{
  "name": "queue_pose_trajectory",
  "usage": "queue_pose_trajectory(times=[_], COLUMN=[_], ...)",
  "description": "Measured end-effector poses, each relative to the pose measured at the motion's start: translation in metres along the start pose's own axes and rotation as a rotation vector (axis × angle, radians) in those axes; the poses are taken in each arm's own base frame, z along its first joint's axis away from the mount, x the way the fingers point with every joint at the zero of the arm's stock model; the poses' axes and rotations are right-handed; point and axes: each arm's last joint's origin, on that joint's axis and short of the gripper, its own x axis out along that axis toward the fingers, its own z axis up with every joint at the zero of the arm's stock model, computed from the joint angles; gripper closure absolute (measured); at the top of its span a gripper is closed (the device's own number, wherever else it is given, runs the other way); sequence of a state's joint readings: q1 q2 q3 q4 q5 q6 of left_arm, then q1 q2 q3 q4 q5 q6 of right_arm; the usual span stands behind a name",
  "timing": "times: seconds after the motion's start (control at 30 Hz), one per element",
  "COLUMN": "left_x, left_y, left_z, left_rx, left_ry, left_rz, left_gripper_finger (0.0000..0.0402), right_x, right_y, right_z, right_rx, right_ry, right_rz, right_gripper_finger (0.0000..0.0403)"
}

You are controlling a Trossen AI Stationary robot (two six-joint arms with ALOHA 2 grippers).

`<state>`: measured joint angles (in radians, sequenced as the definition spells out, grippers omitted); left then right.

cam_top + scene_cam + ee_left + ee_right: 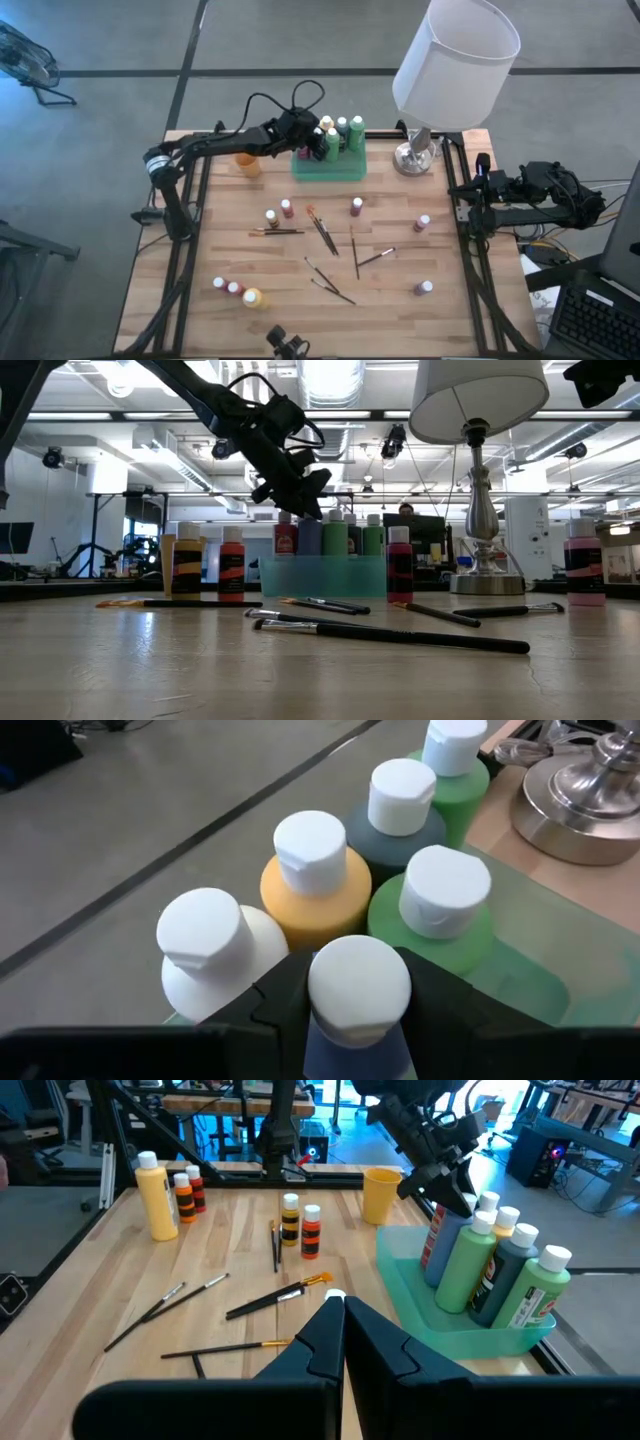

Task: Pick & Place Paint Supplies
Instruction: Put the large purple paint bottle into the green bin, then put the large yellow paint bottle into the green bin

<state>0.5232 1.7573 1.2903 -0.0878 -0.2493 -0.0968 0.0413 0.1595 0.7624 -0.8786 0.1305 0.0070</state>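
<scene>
My left gripper point(358, 982) reaches over the green tray point(328, 168) at the table's far middle and is shut on a blue paint bottle point(440, 1235) standing among several other bottles there: white point(205, 945), yellow point(310, 880), dark teal point(395, 815) and green point(440, 905). More bottles point(287, 208) stand loose on the table, and dark-handled brushes point(322, 230) lie flat around its middle. My right gripper point(338, 1320) waits shut at the table's right edge. My left gripper pinches the blue bottle's white cap point(358, 970) between its two fingers point(285, 995), one on each side. The fingers come slanting down from above and from the table's left. The bottle stands upright, its lower end in the tray's left part.
An orange cup point(247, 163) stands just left of the tray. A lamp with a white shade point(455, 60) and a metal base point(415, 155) stands right of it. Loose bottles sit near the left near corner point(252, 297) and on the right point(424, 288).
</scene>
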Motion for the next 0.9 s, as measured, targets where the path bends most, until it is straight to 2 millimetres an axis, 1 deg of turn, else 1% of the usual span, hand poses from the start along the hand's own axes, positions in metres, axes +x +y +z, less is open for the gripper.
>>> queue_pose_trajectory(times=[0.2, 0.5, 0.6, 0.7, 0.9], left_x=[0.000, -0.002, -0.006, -0.012, -0.032], left_y=[0.002, 0.002, 0.002, 0.003, -0.002], left_z=[0.002, 0.011, 0.020, 0.035, 0.065], left_rx=[0.022, 0.039, 0.033, 0.027, 0.044], left_ry=[-0.012, -0.037, -0.058, -0.078, -0.045], left_rz=[0.018, 0.016, 0.013, 0.009, -0.038], left_gripper_finger=[0.0251, 0.0227, 0.0224, 0.0224, 0.0224], right_x=[0.000, 0.000, 0.000, 0.000, 0.000], right_y=[0.000, 0.000, 0.000, 0.000, 0.000], right_z=[0.000, 0.000, 0.000, 0.000, 0.000], right_rx=[0.000, 0.000, 0.000, 0.000, 0.000], right_ry=[0.000, 0.000, 0.000, 0.000, 0.000], right_rz=[0.000, 0.000, 0.000, 0.000, 0.000], right_gripper_finger=[0.0394, 0.0394, 0.0394, 0.0394, 0.0394])
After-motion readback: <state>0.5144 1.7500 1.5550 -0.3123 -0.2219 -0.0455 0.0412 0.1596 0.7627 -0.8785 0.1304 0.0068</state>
